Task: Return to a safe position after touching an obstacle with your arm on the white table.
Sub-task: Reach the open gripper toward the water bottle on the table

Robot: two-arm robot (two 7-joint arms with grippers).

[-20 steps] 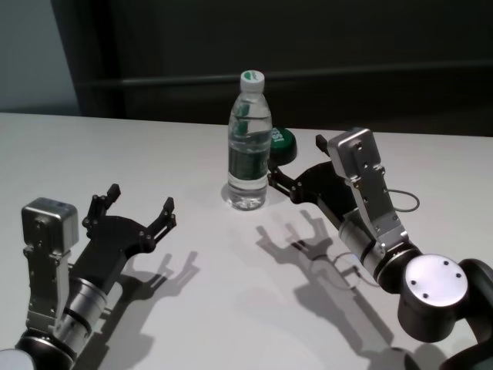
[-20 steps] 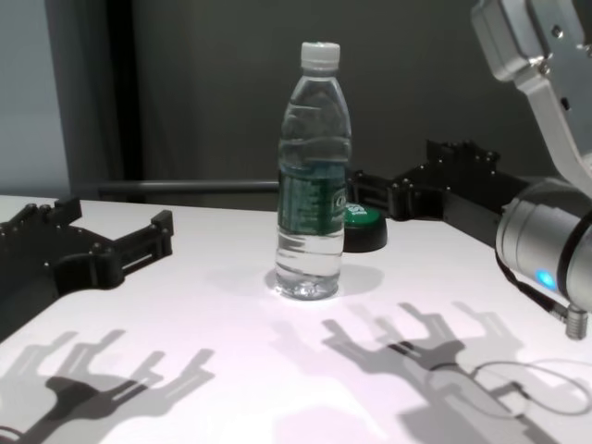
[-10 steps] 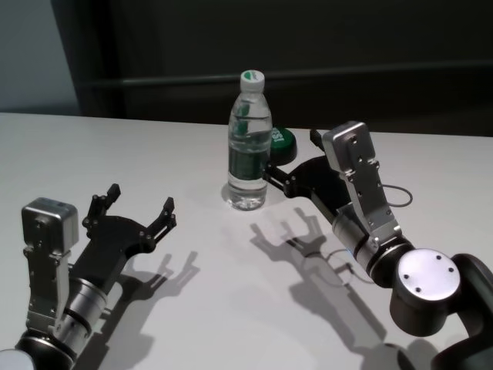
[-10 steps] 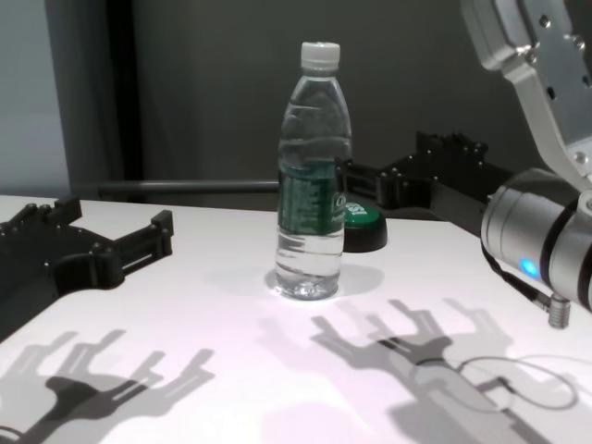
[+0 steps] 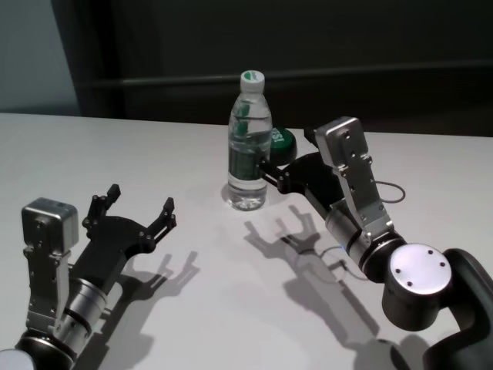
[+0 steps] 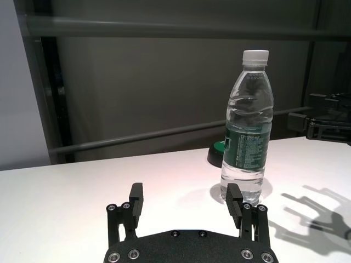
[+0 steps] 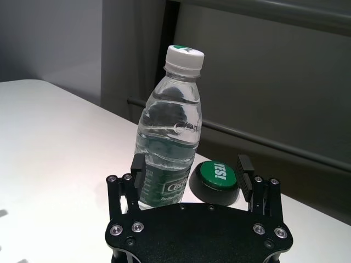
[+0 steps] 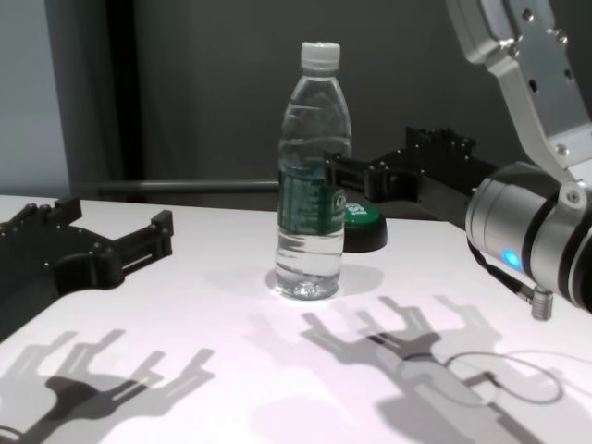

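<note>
The obstacle, a clear water bottle (image 5: 248,146) with a white cap and dark green label band, stands upright mid-table on the white table (image 5: 115,146). It also shows in the chest view (image 8: 314,185), the left wrist view (image 6: 248,131) and the right wrist view (image 7: 173,137). My right gripper (image 5: 286,153) is open and empty just right of the bottle. One of its fingers (image 8: 338,171) is at the label band, touching or a hair apart. My left gripper (image 5: 141,199) is open and empty, low at the near left, well clear of the bottle.
A low black button with a green top (image 5: 279,145) sits just behind and right of the bottle, under my right gripper (image 7: 191,163). A thin cable loop (image 8: 499,384) hangs from my right arm. A dark wall and rail run behind the table's far edge.
My right arm has swung left, bringing its open gripper up against the bottle's side. The bottle stays upright in place. My left arm has not moved.
</note>
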